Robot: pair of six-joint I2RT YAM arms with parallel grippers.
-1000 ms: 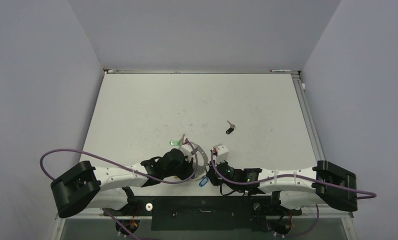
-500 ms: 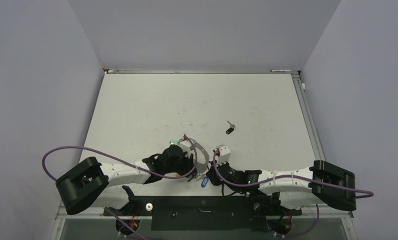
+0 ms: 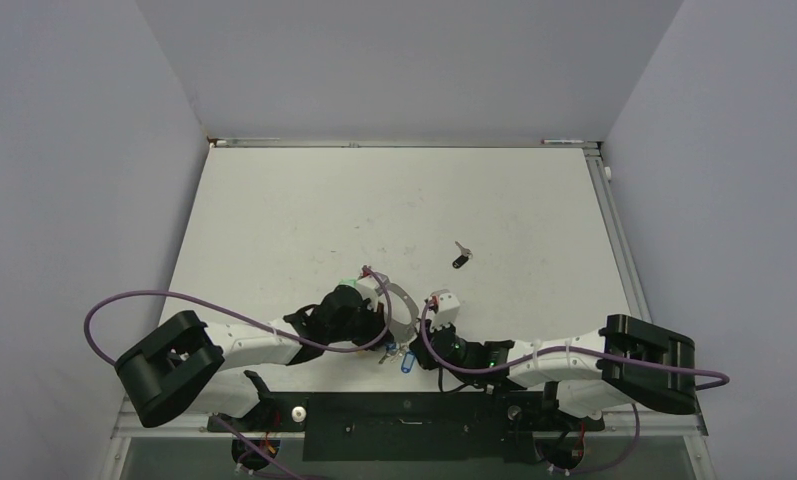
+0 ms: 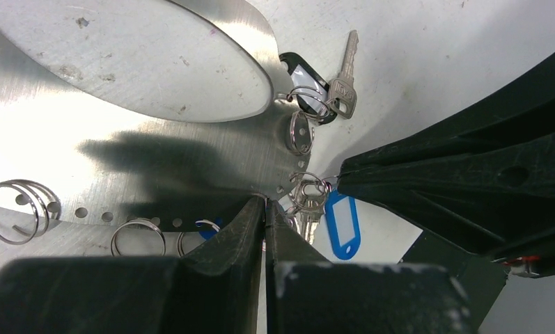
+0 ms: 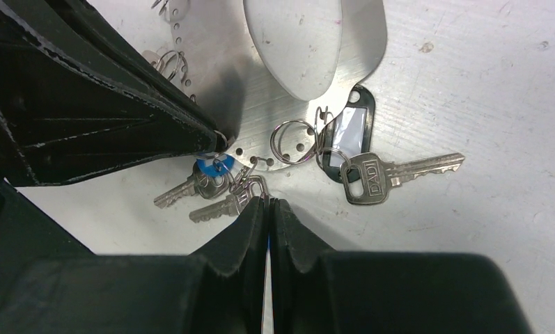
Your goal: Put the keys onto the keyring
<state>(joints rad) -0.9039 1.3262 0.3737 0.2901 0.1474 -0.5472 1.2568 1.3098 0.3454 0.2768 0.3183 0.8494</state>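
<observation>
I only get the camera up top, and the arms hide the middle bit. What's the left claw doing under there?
Observer: The left claw is shut, pinching the edge of the keyring, which is a flat metal plate.
Operator: Are any keys on it yet?
Observer: Yes. A silver key with a black tag hangs from a little ring threaded through a hole at its edge.
Operator: And the right claw?
Observer: The right claw is shut too. Its tips sit right at another ring carrying two more keys. I can't tell whether it grips that ring.
</observation>
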